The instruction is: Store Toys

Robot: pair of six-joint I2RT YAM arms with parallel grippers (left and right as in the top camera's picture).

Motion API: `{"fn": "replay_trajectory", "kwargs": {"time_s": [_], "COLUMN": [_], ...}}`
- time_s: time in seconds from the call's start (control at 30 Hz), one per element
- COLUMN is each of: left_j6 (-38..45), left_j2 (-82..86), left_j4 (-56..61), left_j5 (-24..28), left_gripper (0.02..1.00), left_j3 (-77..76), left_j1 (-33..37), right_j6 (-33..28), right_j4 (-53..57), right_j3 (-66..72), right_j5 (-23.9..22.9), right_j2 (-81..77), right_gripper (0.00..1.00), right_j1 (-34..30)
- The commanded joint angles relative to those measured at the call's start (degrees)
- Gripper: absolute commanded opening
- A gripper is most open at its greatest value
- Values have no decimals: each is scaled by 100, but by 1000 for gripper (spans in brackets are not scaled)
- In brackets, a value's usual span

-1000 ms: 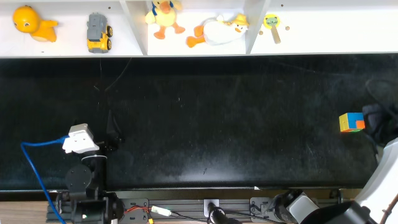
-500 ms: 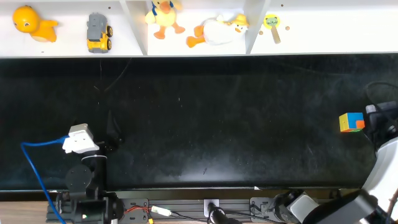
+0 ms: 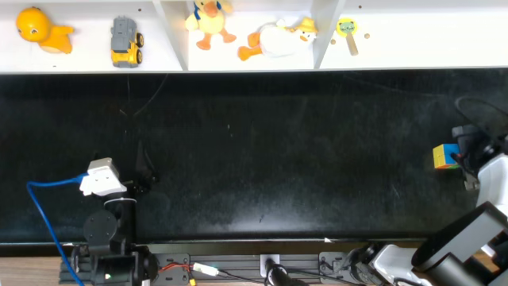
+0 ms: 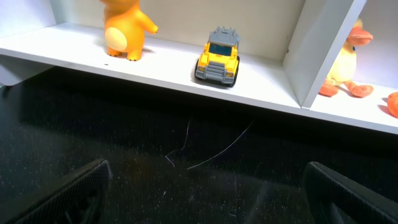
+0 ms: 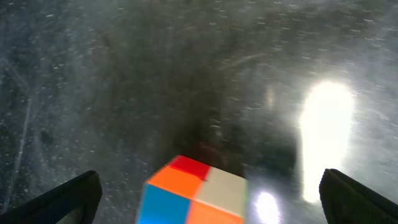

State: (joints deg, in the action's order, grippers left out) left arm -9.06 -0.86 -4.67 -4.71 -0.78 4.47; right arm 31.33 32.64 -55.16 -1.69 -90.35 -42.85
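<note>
Multicoloured plastic puzzle cube (image 5: pixel 194 194), with red, orange, blue and white faces, sits on the black tabletop (image 5: pixel 155 74) just ahead of the right claw (image 3: pixel 464 156), centred between its widely spread fingers, which grasp nothing. The left claw (image 4: pixel 211 208) is likewise released. Ahead of it, a white shelf (image 4: pixel 161 78) carries a yellow toy truck (image 4: pixel 218 56) and an orange duck figure (image 4: pixel 126 30).

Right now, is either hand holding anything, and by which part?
Nothing is held. The right hand is open around the cube, not touching it; the left hand is open.
</note>
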Motion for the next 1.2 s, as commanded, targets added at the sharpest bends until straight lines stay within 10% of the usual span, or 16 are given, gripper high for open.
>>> {"fn": "replay_trajectory", "kwargs": {"time_s": [0.03, 0.47, 1.2], "left_j6": [-22, -22, -22], "left_j2": [70, 70, 70], "left_j4": [11, 13, 11], "left_j5": [74, 74, 74], "left_gripper": [998, 996, 998], "left_j3": [31, 31, 31], "left_j1": [-42, -42, -42], "right_j6": [94, 756, 575], "right_j4": [-186, -273, 15], "right_j3": [20, 20, 17], "right_j5": [13, -133, -133], "right_j2": [-184, -529, -527], "right_gripper": [996, 976, 509], "right_j1": [330, 833, 833]}}
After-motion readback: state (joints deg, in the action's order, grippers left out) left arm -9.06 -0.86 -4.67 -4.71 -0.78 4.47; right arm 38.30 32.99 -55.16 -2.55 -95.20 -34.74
